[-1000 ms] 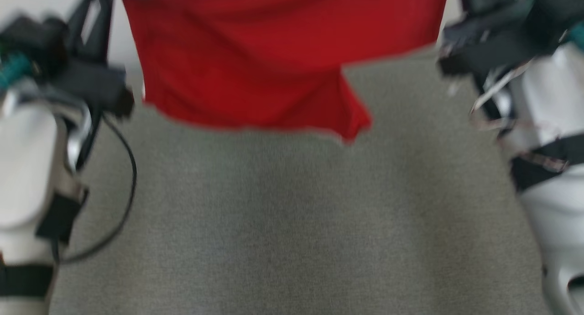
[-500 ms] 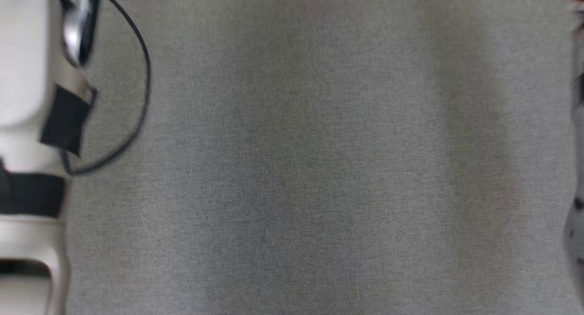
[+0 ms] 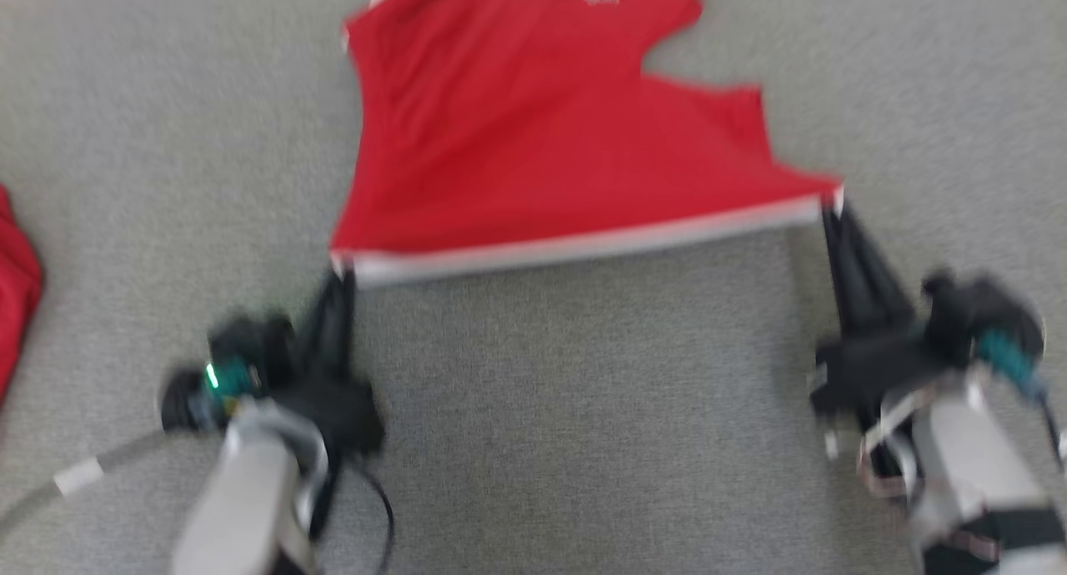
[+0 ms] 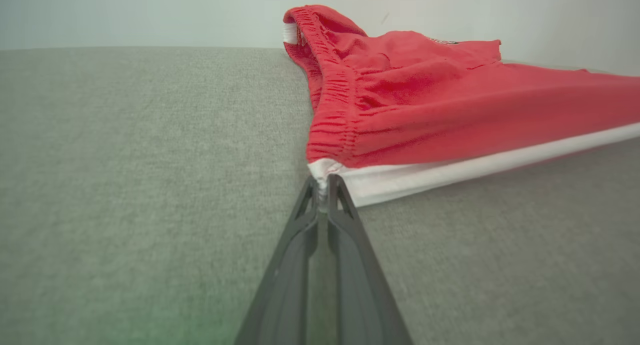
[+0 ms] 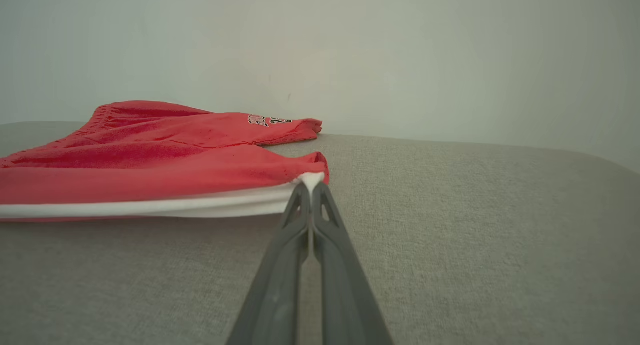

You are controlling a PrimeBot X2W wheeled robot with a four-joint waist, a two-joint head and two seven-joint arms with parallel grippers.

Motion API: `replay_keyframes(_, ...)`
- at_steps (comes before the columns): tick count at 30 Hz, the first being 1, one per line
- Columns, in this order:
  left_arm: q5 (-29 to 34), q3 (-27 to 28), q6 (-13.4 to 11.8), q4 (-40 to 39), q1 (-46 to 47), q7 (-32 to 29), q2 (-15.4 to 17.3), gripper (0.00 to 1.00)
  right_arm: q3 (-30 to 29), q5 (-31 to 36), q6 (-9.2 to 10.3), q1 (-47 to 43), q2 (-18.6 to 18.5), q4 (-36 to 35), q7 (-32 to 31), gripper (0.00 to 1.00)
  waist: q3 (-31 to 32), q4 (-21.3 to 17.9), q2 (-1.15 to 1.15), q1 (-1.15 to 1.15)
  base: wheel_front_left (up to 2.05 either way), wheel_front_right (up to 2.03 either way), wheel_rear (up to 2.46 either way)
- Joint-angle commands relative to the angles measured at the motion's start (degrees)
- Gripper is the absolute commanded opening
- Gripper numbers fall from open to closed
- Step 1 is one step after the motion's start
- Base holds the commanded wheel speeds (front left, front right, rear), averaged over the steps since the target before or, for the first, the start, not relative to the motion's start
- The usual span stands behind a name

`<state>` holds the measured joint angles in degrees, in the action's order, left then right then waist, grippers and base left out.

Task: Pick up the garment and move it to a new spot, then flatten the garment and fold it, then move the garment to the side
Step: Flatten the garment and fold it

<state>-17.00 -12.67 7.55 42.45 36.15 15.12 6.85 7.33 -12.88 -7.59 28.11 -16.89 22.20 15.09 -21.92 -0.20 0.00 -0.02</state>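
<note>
Your left gripper and right gripper both pinching hem corners of one red garment, one more red cloth far left

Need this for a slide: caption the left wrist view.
Left gripper, fingers shut, pinches the white-hemmed corner of the red garment on the grey surface.

Left hand & right hand: long dark-grey fingers, slotted nr tips. Black wrist housings w/ teal rings. Forearms pale grey, black straps. Left side: black cable, grey hose w/ white band.
</note>
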Motion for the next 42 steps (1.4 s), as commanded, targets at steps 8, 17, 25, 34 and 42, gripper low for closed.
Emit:
replay_keyframes(8, -2.97, -2.71, -0.17, 2.05, -15.50, -0.29, 0.09, 0.00, -1.87, 0.34, 0.17, -15.47, 2.41, 0.61, 0.07, 0.00, 12.20, -1.70, 0.00, 0.02, 0.00, 0.00, 0.00)
replay_keyframes(17, -5.63, -2.03, -0.17, 0.22, -25.73, -0.17, 0.04, 0.00, -1.86, 1.17, 0.17, -25.01, 5.88, 1.93, 0.07, 0.00, 20.53, -2.57, 0.00, 0.02, 0.00, 0.00, 0.00)
replay_keyframes(25, -6.06, -0.33, -0.17, -1.56, -31.63, -0.02, -0.25, 0.00, -0.48, 1.93, 0.17, -29.82, 6.70, 3.63, 0.06, 0.00, 23.91, -3.35, 0.00, 0.02, 0.00, 0.00, 0.00)
replay_keyframes(34, -5.39, -1.03, -0.16, -2.08, -36.52, -0.02, -0.74, 0.00, 0.61, 2.39, 0.17, -32.77, 7.00, 5.40, 0.07, 0.00, 26.29, -4.11, 0.00, 0.02, 0.00, 0.00, 0.00)
replay_keyframes(42, -6.31, 0.17, -0.15, -3.29, -40.35, -0.01, -1.51, 0.00, 1.02, 2.25, 0.17, -34.51, 7.77, 6.14, 0.06, 0.00, 27.78, -3.99, 0.00, 0.02, 0.00, 0.00, 0.00)
